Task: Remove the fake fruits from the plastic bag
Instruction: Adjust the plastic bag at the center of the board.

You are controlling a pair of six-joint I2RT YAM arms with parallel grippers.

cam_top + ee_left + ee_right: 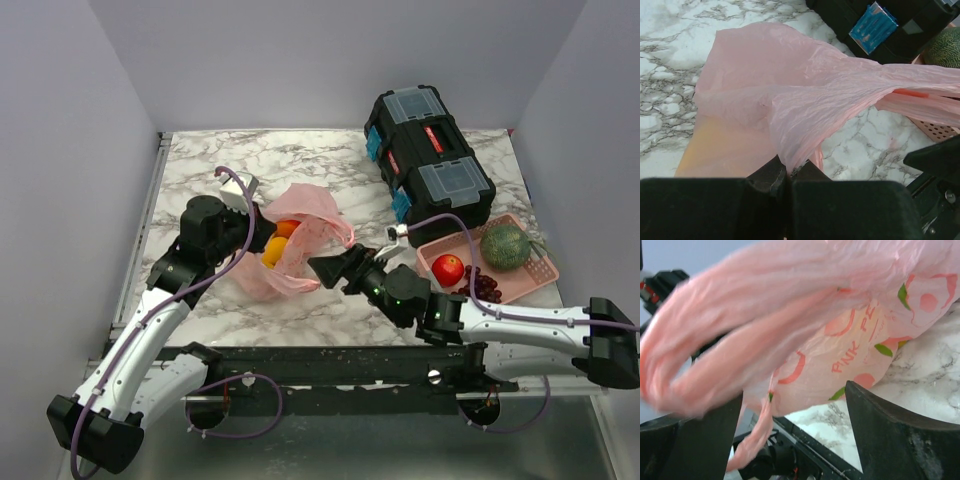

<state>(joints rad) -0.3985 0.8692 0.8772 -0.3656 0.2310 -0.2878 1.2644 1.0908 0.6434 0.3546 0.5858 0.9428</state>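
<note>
From above, the thin, crinkled pink plastic bag (305, 232) lies on the marbled surface (300, 160), with glossy orange and yellow fake fruits (276, 246) showing at its mouth. In the left wrist view, the left gripper (788, 172) is pinched together on the translucent bag film. In the right wrist view, the right gripper (794, 392) stands apart with the bag between its fingers; the bag is printed "PINK".

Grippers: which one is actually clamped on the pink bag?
The left gripper: it is shut on a fold of the bag, seen in its wrist view. The right gripper is open wide, pinching nothing.
</note>
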